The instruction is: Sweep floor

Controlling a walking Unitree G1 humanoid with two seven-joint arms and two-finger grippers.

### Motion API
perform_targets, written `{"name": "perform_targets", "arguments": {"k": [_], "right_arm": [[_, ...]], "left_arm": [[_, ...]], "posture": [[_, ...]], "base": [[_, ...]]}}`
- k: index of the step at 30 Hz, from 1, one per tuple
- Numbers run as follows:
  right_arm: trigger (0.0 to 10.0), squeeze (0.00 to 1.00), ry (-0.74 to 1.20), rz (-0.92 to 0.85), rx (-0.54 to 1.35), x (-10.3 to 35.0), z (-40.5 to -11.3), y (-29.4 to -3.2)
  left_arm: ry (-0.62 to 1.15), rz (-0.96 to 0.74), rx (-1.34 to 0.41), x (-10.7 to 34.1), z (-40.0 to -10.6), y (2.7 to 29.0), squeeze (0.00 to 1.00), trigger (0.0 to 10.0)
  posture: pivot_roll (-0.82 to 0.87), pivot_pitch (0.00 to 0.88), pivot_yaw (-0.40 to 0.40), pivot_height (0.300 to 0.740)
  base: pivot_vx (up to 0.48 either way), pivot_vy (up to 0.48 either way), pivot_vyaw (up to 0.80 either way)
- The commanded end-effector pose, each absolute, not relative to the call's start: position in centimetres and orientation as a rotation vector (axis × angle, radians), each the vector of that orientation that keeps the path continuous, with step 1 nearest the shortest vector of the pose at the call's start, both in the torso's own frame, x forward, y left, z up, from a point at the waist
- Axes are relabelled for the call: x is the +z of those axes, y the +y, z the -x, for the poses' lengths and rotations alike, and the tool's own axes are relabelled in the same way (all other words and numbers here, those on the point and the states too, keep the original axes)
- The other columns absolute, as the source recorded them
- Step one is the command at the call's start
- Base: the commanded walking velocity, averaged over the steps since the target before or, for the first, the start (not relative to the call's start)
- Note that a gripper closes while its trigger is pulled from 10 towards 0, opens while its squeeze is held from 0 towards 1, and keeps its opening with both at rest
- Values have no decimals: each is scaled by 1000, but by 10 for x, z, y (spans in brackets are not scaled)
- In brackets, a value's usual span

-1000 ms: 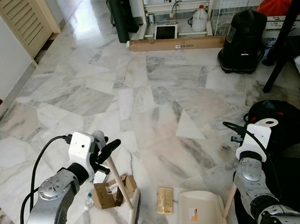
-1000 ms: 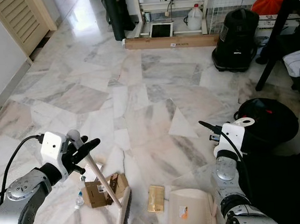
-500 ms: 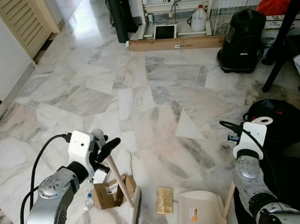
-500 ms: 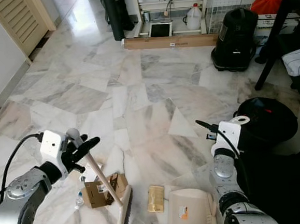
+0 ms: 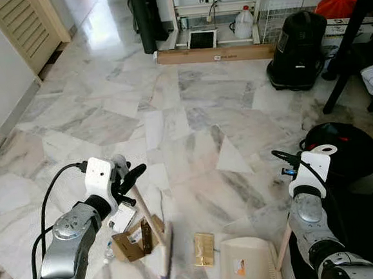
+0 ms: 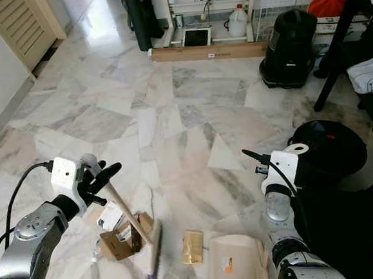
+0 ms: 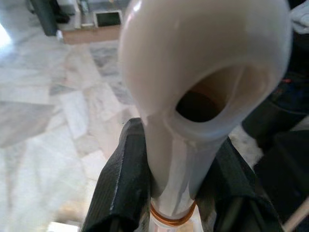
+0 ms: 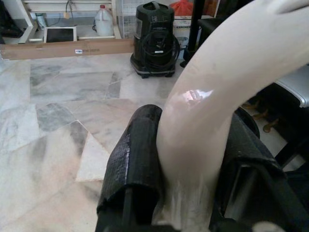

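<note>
**Marble floor, broom in mid-stroke toward the dustpan**

Marble floor (image 5: 191, 113) lies ahead with a small cluster of litter close to the robot's feet. The left gripper (image 5: 126, 181) has its jaws clamped on the cream top of the broom handle (image 5: 146, 215); the left wrist view shows the two black fingers (image 7: 123, 183) pressed against either side of that handle just under its hanging loop. The right gripper (image 5: 285, 164) holds the upright handle of the dustpan (image 5: 245, 264), jaws closed on the pale curved grip, as the right wrist view confirms.

Compared with half a second ago, the broom head (image 5: 165, 261) is now smeared with motion blur and has swung a little to the robot's right, while the handle leans more steeply. The torn cardboard box (image 5: 136, 237) has turned and shifted slightly, with a white slip of paper (image 5: 120, 217) now showing beside it. The flat tan packet (image 5: 205, 249) lies where it lay, just left of the dustpan's mouth, and the dustpan itself has not moved. A small clear bottle (image 5: 109, 250) rests by the box.

My reading is that a sweeping stroke is under way, with the tan packet, not the box, ahead of the broom on the pan side. Little has reached the pan so far, so the job looks early. The box is bulky and light, so it may tumble or ride over the bristles rather than slide.
</note>
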State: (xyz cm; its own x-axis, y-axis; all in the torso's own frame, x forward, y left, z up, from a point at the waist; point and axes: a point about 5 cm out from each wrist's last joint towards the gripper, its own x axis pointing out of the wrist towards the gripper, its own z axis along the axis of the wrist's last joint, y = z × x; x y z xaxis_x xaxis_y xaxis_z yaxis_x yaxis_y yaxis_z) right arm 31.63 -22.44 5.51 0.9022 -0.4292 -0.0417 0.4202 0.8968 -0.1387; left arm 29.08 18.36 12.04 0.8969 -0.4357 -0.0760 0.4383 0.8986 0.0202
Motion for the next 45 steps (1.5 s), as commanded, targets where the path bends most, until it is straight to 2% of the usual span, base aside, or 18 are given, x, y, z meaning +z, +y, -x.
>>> {"name": "perform_targets", "arguments": {"k": [1,9,17,24,26,33,36,40,45], "right_arm": [[10000,0,144,112,-429,40,-308,-219],[10000,0,150,108,-422,39,-308,-218],[10000,0,155,110,-419,38,-308,-216],[10000,0,162,109,-419,37,-307,-216],[10000,0,165,109,-419,36,-307,-215],[10000,0,173,108,-414,36,-307,-215],[10000,0,176,108,-411,35,-307,-214],[10000,0,161,114,-418,36,-307,-215],[10000,0,109,118,-443,43,-308,-218]], "left_arm": [[68,-25,-447,123,-292,188,0,10000],[138,-55,-520,113,-286,189,0,10000],[232,7,-623,105,-280,186,0,10000],[261,159,-664,110,-279,186,0,10000],[246,255,-687,118,-281,185,0,10000],[209,378,-727,133,-282,183,0,10000],[183,385,-719,140,-282,185,0,10000],[75,257,-597,157,-291,191,0,10000],[47,232,-579,160,-291,189,0,10000]], "posture": [[116,141,95,740],[115,144,96,740],[113,144,99,740],[115,140,101,740],[116,137,100,740],[122,133,98,740],[122,133,98,740],[128,132,96,740],[121,132,92,740]], "base": [[0,0,0],[0,0,0],[0,0,0],[0,0,0],[0,0,0],[0,0,0],[0,0,0],[0,0,0],[0,0,0]]}}
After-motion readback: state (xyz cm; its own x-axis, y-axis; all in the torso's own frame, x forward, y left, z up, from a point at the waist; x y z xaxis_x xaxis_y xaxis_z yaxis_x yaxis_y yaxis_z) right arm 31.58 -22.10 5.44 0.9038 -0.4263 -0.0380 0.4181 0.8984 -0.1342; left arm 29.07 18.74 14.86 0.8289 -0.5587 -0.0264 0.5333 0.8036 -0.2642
